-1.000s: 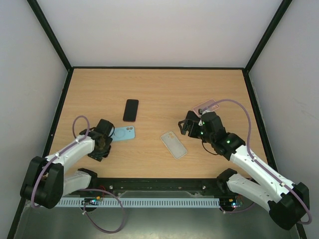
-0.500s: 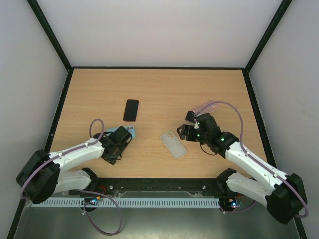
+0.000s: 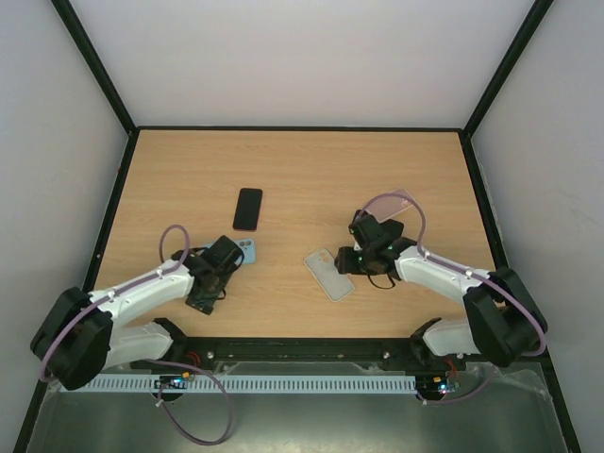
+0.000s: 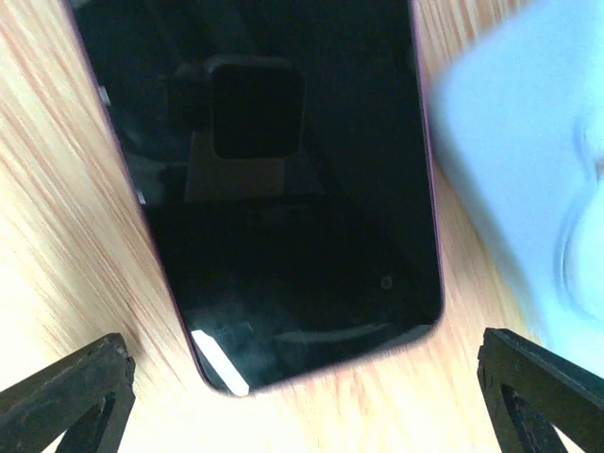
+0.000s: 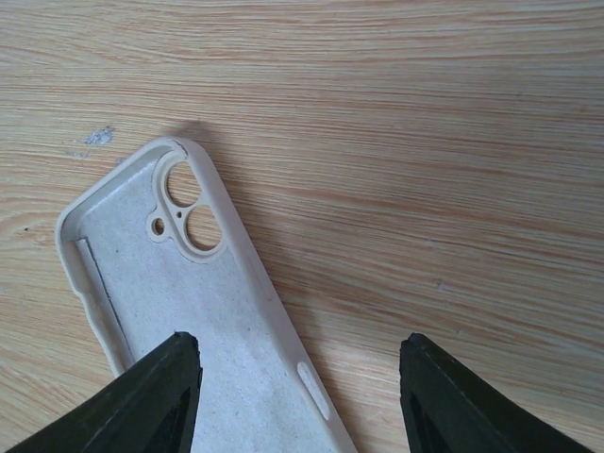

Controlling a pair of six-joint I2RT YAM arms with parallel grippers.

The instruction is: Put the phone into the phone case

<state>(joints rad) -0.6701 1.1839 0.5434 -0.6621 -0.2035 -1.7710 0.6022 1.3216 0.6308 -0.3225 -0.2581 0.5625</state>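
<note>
A black phone [image 3: 248,209] lies flat, screen up, left of the table's centre; it fills the left wrist view [image 4: 264,189]. My left gripper [image 3: 226,257] is open and empty, just short of the phone's near end [image 4: 302,415]. A light blue case [image 3: 244,249] lies right beside it [image 4: 528,189]. A white case [image 3: 329,274] lies open side up near the middle. My right gripper [image 3: 347,261] is half open, closing, and hangs low over that case's right rim [image 5: 302,415], with the camera cutouts [image 5: 189,212] ahead of the fingers.
A pink case [image 3: 396,199] lies behind the right arm, partly under its cable. The wooden table [image 3: 302,160] is enclosed by black rails and white walls.
My left gripper moved right, up to the light blue case and towards the black phone. My right gripper swung left and down to the white case's right edge. The cases and phone have not moved.
</note>
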